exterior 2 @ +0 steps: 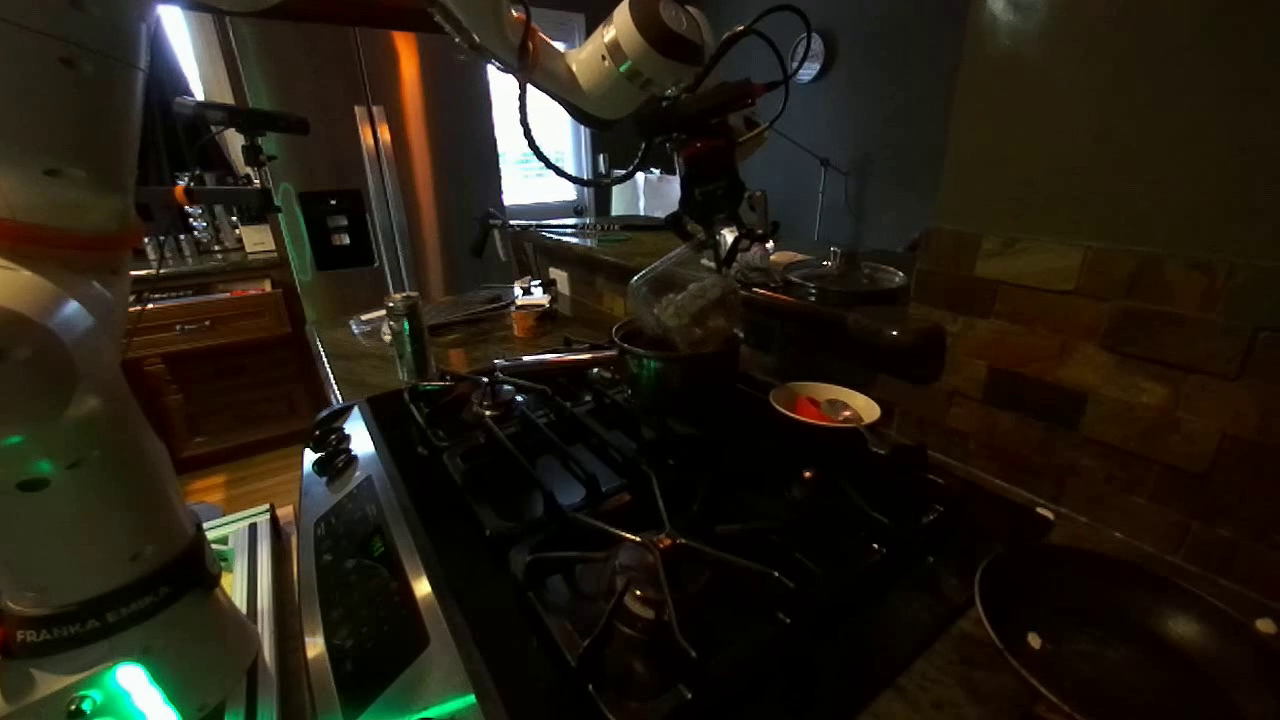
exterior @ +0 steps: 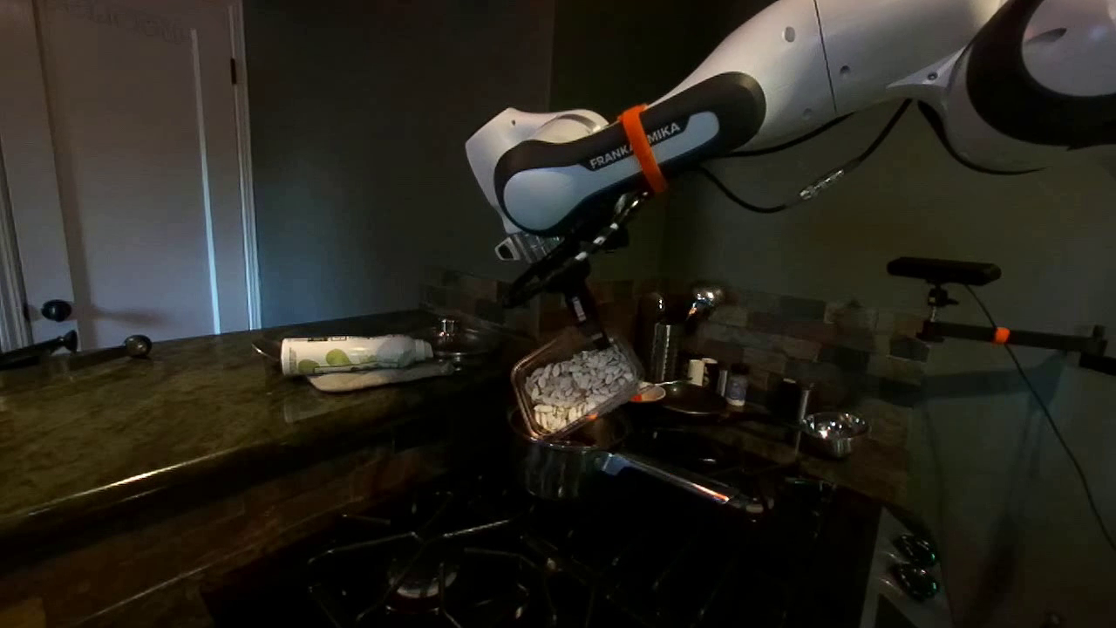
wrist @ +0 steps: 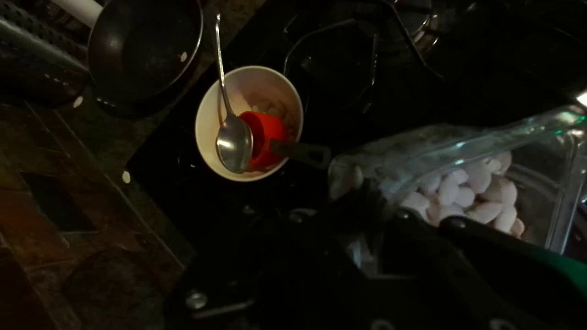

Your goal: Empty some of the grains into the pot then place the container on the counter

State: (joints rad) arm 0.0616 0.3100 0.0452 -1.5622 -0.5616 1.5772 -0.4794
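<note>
Wrist view: pincer (exterior: 600, 336) clamped on the upper wall of the clear tub (wrist: 527, 133), which hangs below it, tipped well over. Reads as mid-pour: gripped high, likely so the mouth can drop and the low edge leads. Under pincer and tub sits the pot (exterior: 554, 471), to catch; can't tell if tub touches its rim. Beside the pincer: bowl (wrist: 206, 117), presumably outside the drop path, and the dark stone surface (exterior: 105, 436), likely the later set-down spot. Look of the grains (exterior: 580, 384): pale flattish ovals, bluish-white higher up, creamier at the low edge, heaped. Plenty in tub; any in the pot are hidden.
</note>
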